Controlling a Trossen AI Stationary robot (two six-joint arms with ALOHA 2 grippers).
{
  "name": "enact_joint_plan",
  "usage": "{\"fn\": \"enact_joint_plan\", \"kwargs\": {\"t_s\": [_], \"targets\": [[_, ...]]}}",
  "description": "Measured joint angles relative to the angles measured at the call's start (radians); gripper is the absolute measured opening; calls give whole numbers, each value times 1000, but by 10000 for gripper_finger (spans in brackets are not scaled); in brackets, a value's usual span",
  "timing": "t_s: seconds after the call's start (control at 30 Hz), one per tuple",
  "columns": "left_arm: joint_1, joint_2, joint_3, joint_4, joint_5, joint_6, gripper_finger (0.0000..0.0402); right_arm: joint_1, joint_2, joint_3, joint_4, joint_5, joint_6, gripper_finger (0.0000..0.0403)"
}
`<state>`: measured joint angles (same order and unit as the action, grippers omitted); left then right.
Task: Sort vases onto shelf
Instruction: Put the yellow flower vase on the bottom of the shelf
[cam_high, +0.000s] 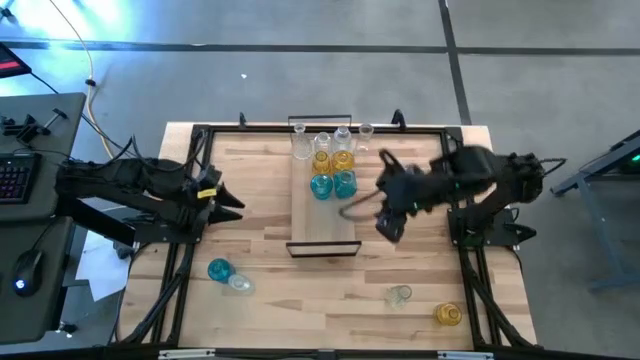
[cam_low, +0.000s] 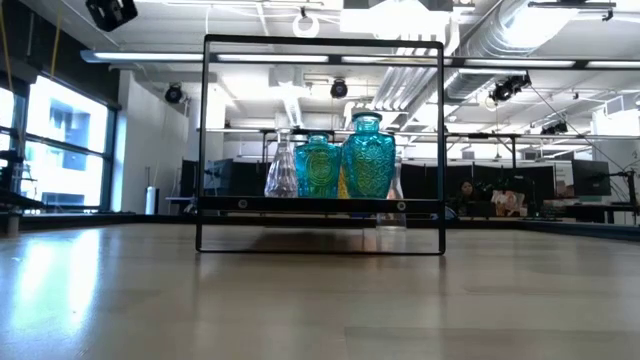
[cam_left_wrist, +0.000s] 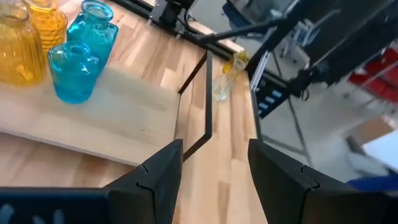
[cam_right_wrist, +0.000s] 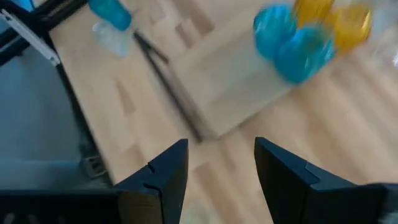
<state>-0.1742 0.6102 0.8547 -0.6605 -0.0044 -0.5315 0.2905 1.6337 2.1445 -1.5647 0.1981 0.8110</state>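
- The shelf (cam_high: 322, 222), a narrow light-wood board with a thin black frame at each end, lies in the middle of the wooden tabletop (cam_high: 270, 290), running from the far edge toward the near side.
- Its far half carries a cluster of vases: two teal-blue vases (cam_high: 333, 185) side by side nearest the bare part of the board, two amber-yellow vases (cam_high: 332, 158) just behind them, and clear vases (cam_high: 300, 146) at the far end. The near half of the board is bare.
- In the low view the black frame (cam_low: 322, 145) stands in front, with the teal-blue pair and a clear vase (cam_low: 282, 172) seen through it.
- Four vases lie on their sides off the shelf, near the front edge of the tabletop: a teal-blue vase (cam_high: 219, 269) touching a clear vase (cam_high: 240, 284) at front left, and a clear vase (cam_high: 399, 295) with an amber-yellow vase (cam_high: 448, 315) near it at front right.
- The left claw (cam_high: 237, 201) is above the tabletop well to the left of the shelf, pointing toward it; its fingers (cam_left_wrist: 158, 177) stand apart with nothing between them.
- The right claw (cam_high: 388, 226) hangs just beside the right edge of the shelf, tilted downward; its fingers (cam_right_wrist: 161, 174) are also apart and empty.
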Motion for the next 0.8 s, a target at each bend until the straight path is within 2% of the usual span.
{"fn": "enact_joint_plan", "kwargs": {"t_s": [0.13,0.33,0.6,0.8], "targets": [[0,0,0,-2,-4,63,174,124,0,-1,-7,-8,200,167],[0,0,0,0,-5,71,174,282,-3,-35,-7,-71,460,167],[0,0,0,0,-7,65,174,545,-1,-236,2,-308,879,167],[0,0,0,0,-7,62,174,701,-1,-411,77,-336,1132,167]]}}
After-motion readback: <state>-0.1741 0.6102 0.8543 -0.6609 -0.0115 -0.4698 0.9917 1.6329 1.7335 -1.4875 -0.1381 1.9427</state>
